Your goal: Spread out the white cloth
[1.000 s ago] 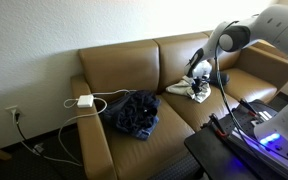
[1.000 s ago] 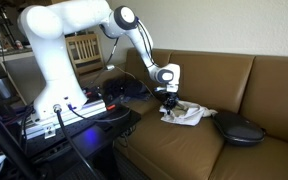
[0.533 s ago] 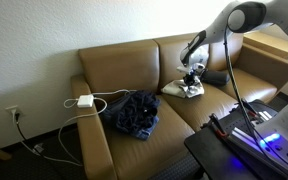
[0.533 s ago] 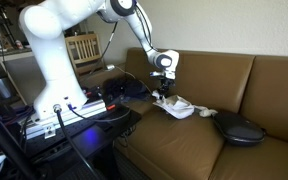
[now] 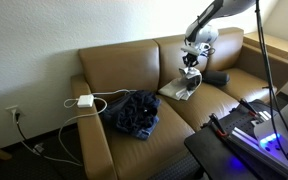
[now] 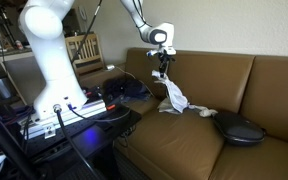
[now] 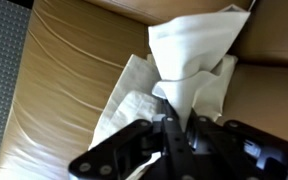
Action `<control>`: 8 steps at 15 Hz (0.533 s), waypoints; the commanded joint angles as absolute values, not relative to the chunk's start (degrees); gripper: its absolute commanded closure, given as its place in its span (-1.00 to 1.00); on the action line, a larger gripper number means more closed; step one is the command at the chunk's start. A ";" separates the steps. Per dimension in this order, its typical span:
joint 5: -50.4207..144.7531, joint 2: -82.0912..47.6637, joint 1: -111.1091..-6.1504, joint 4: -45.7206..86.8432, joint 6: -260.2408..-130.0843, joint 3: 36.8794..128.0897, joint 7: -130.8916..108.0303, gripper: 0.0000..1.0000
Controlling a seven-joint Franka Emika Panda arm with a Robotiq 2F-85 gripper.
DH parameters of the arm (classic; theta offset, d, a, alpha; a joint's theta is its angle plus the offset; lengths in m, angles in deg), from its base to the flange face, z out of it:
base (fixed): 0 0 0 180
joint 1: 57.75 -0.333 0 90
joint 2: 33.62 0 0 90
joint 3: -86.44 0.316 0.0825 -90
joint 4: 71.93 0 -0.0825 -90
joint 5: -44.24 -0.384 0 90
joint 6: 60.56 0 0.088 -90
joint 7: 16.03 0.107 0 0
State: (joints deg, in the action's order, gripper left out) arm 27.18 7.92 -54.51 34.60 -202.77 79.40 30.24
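The surface (image 5: 114, 68), a brown leather sofa, filled most of both exterior views (image 6: 246, 88). The white robot arm (image 6: 50, 55) rose from a stand beside one end of it and reached out over the seat, its upper links coming in from the top of an exterior view (image 5: 210, 14).

On the seat cushion at the far end from the arm lay a crumpled dark blue garment (image 5: 134, 113). A dark, rounded cushion-like object (image 5: 216, 78) rested on the seat just beside the cloth, and it also showed in an exterior view (image 6: 239, 128).

The white cloth (image 5: 187, 86) hung from the hand in a narrow gathered strip. Its lower end rested on the seat cushion, about the middle of the sofa in an exterior view (image 6: 172, 97). In the wrist view the cloth (image 7: 199, 48) was bunched to a point at the fingers, with its loose folds fanned out on the brown leather below.

The hand (image 5: 191, 69) pointed straight down above the seat, pinched narrow on the top of the cloth (image 6: 163, 74). The wrist view showed its dark fingers (image 7: 180, 128) closed together around the gathered fabric.

A white power adapter (image 5: 85, 100) sat on the sofa's armrest with a white cable looping from it, and a wall outlet (image 5: 13, 113) stood low on the wall nearby.
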 commanded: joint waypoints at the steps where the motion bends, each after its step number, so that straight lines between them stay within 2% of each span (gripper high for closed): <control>1: 20.38 -6.06 -49.65 45.94 -205.96 83.66 19.63 0.94; 5: 6.96 -18.03 -45.63 50.81 -202.88 84.46 12.21 0.94; 8: 12.77 -28.15 -50.23 57.78 -206.76 79.17 16.72 0.94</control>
